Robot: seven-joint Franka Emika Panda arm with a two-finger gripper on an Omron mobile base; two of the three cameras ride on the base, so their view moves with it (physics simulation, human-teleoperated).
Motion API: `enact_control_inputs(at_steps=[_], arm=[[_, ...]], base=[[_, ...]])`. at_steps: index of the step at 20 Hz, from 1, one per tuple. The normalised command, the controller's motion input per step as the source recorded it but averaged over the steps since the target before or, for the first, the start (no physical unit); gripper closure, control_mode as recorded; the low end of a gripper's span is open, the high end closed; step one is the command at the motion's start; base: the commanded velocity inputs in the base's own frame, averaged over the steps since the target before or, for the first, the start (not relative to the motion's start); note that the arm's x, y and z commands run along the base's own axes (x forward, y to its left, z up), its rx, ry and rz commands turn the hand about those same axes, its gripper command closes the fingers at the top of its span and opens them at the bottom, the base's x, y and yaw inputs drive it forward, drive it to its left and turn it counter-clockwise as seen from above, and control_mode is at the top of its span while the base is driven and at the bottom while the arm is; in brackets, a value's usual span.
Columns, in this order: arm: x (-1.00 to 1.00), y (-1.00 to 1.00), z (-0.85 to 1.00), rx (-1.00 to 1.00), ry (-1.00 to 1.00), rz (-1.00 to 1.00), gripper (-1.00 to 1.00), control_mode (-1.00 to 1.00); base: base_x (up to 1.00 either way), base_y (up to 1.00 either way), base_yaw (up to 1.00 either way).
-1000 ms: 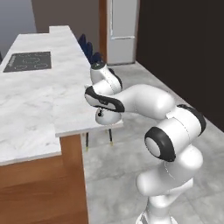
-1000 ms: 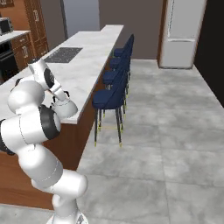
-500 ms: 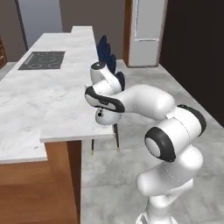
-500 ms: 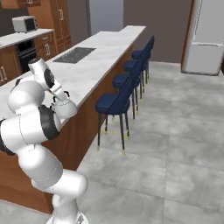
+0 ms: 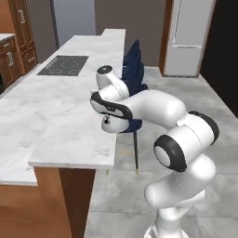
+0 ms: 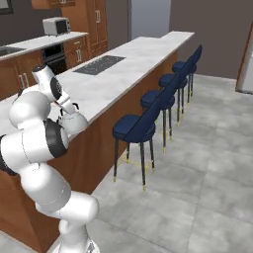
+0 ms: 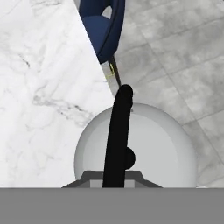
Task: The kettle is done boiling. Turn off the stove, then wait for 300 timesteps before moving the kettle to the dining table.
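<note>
Base turned; kettle (image 7: 162,144) held over dining table (image 7: 39,87) edge.

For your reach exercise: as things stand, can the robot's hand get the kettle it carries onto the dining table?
Probably yes: the kettle hangs at the dining table edge, bare marble beside it. The hand is hidden behind the handle.

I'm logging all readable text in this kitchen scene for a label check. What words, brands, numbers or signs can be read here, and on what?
None can be read.
The kettle, the cooktop, the microwave and the fridge show no readable marking.
The microwave's front is too small to tell whether it bears any print.
</note>
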Motion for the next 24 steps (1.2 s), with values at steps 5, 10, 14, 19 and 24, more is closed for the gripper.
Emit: enact_control_inputs(at_steps=[5, 10, 14, 19, 24], arm=[[0.0, 0.0, 0.0, 0.0, 0.0, 0.0, 1.0, 1.0], [0.0, 0.0, 0.0, 0.0, 0.0, 0.0, 1.0, 1.0], [0.0, 0.0, 0.0, 0.0, 0.0, 0.0, 1.0, 1.0], [0.0, 0.0, 0.0, 0.0, 0.0, 0.0, 1.0, 1.0], [0.0, 0.0, 0.0, 0.0, 0.0, 0.0, 1.0, 1.0]], base=[[0.57, -0.55, 0.33], [0.48, -0.55, 0.32], [0.48, -0.54, 0.32], [0.47, -0.49, 0.32], [0.37, -0.39, 0.29]])
